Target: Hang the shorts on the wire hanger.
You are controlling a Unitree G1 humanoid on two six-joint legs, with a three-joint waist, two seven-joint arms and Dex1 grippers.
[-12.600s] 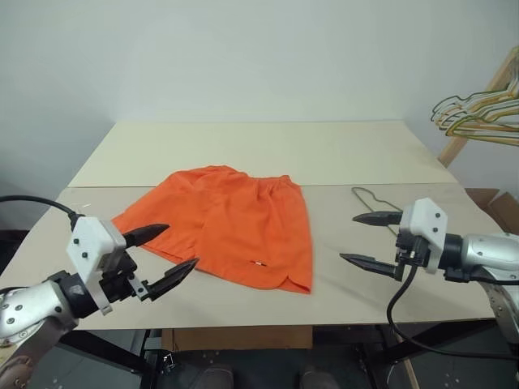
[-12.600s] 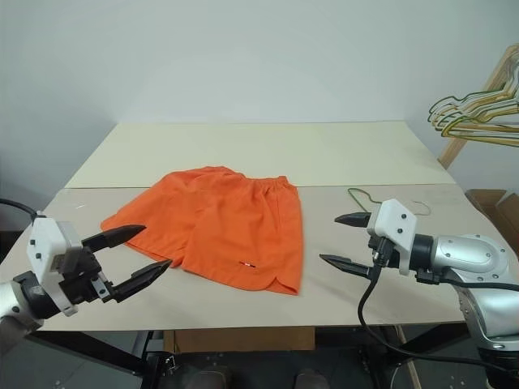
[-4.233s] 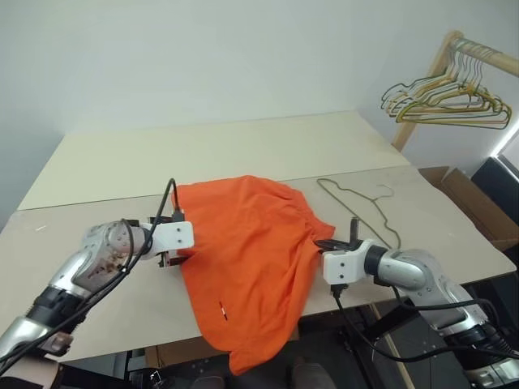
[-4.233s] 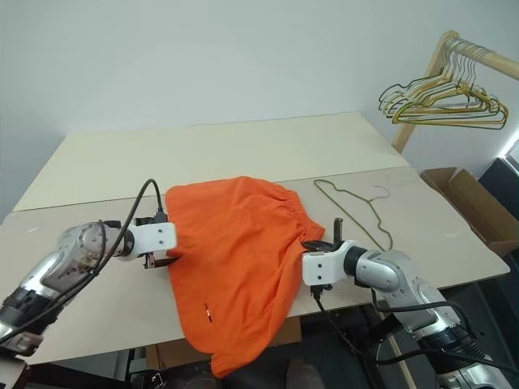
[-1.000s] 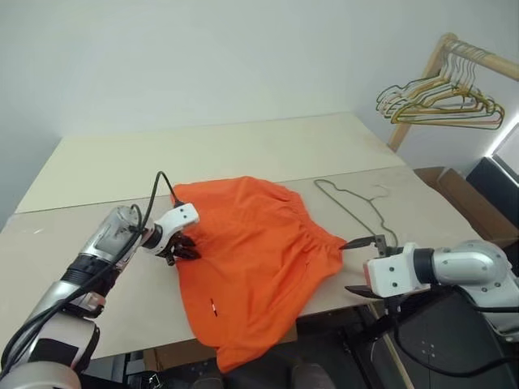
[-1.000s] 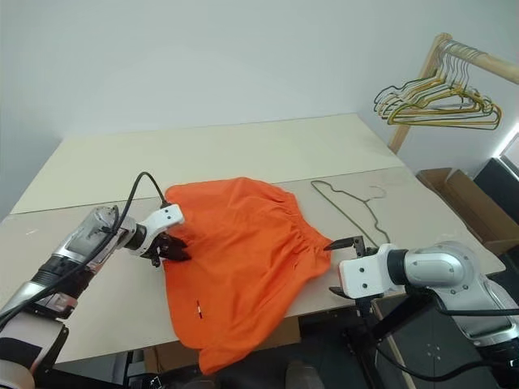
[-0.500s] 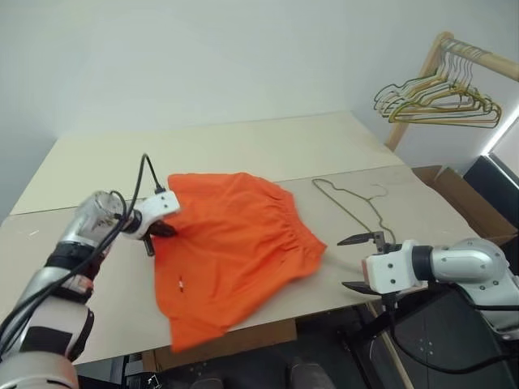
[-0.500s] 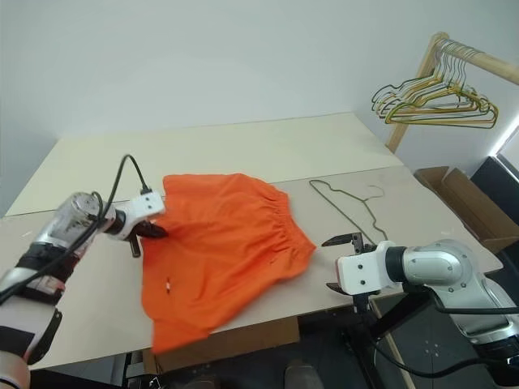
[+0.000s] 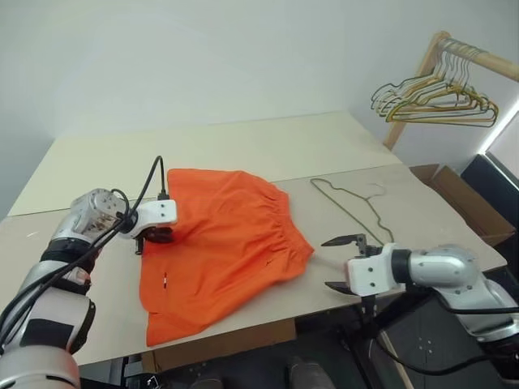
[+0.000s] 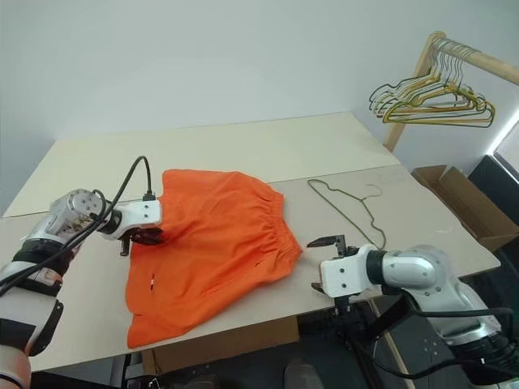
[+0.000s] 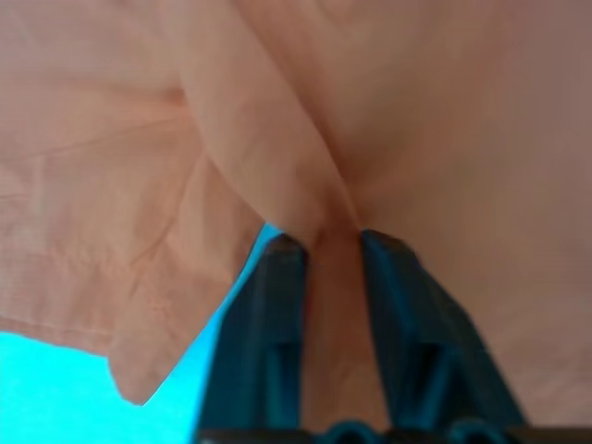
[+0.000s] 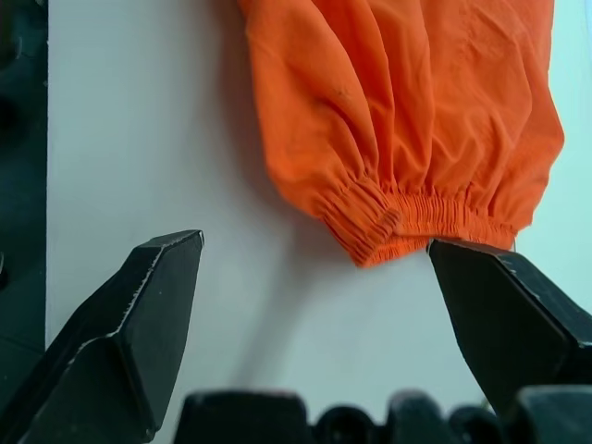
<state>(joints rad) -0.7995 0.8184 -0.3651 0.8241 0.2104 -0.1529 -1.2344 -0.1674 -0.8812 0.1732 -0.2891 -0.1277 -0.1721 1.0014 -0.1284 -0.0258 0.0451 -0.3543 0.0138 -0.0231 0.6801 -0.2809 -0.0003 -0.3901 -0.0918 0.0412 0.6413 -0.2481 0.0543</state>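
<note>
The left gripper (image 11: 322,242) pinches a fold of the shorts (image 9: 223,243) on the table (image 9: 243,150); the right gripper (image 12: 314,305) gapes wide beside the waistband.

I see matt, creased orange cloth in the shorts (image 9: 219,243), thin dull metal wire in the wire hanger (image 9: 357,208), and a smooth matt cream tabletop (image 9: 243,146).

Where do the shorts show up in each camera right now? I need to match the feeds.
Left eye view: shorts, table centre-left.
Right eye view: same spot, slightly further left.
Left wrist view: fabric fold between the left gripper fingers.
Right wrist view: gathered waistband corner ahead of the open right gripper.
Shared landmark: the elastic waistband, except in the left wrist view.
</note>
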